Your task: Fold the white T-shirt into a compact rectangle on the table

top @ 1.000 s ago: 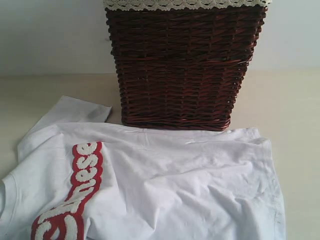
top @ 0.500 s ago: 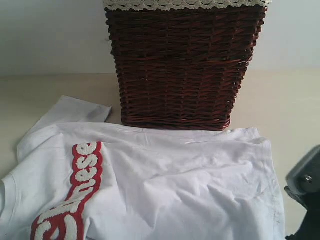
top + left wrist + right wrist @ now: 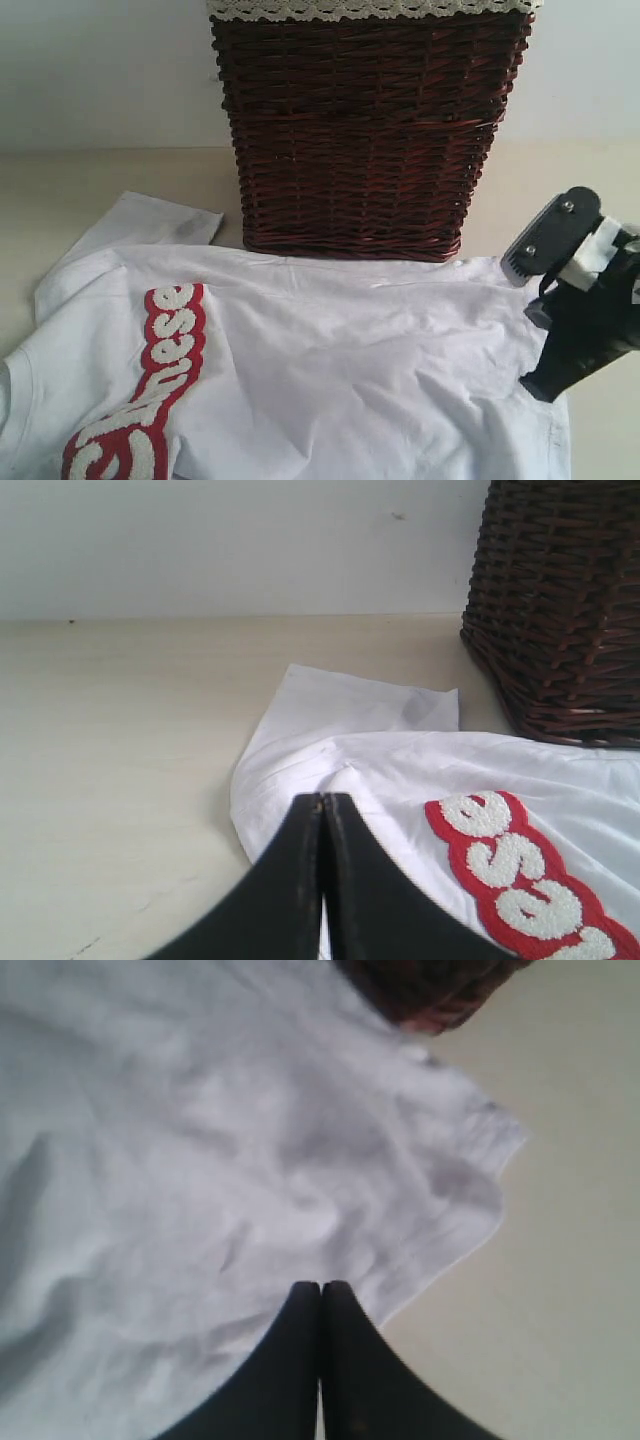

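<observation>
The white T-shirt (image 3: 350, 370) lies spread out on the table (image 3: 60, 180), front side up, and it is not folded. The cloth is plain white with many soft wrinkles, mostly on the right half. On the left part runs a band of lettering (image 3: 150, 390): fuzzy white letters with a thick red outline. One short sleeve (image 3: 150, 220) lies flat and points toward the far side, beside the left corner of the wicker basket (image 3: 360, 130). The far edge of the shirt runs just in front of the basket's base; I cannot tell if they touch. The basket is dark brown and has a lace trim (image 3: 370, 8) on its top rim.

The right gripper (image 3: 545, 383) hangs over the right edge of the shirt, near the hem. In the right wrist view the right gripper (image 3: 320, 1285) has its two black fingers (image 3: 345, 1360) pressed together with no gap, and no cloth shows between them. The tips sit above the border where the white cloth meets the bare table.

The left gripper (image 3: 322, 798) is also fully closed, fingers flat against each other. It holds nothing that I can see. Its tips are up in the air, short of the shirt, and point toward its shoulder area. Whether the right gripper touches the cloth, I cannot tell.
</observation>
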### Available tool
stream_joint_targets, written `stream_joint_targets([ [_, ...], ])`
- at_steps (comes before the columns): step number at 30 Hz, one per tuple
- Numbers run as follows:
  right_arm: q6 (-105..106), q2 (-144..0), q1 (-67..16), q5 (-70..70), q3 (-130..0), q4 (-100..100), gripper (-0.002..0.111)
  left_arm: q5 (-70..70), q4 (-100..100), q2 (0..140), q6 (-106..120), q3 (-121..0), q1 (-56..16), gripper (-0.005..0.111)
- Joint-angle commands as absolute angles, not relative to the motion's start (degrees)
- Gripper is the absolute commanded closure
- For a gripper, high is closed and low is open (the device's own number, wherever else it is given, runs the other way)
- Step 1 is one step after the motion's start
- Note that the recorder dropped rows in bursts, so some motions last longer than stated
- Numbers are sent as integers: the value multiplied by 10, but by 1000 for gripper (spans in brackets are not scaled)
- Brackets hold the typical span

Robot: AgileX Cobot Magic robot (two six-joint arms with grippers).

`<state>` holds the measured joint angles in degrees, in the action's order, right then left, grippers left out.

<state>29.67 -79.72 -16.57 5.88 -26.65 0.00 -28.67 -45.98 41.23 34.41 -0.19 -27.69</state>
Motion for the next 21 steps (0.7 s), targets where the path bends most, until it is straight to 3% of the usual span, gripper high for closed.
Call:
stream_joint_targets([
  [1,354,-858,-167,157,-298,3,108,-288,-457,410,342,0,-280,107],
  [21,373,-1001,-167,105,-303,-5,108,-288,-457,410,342,0,-280,107],
])
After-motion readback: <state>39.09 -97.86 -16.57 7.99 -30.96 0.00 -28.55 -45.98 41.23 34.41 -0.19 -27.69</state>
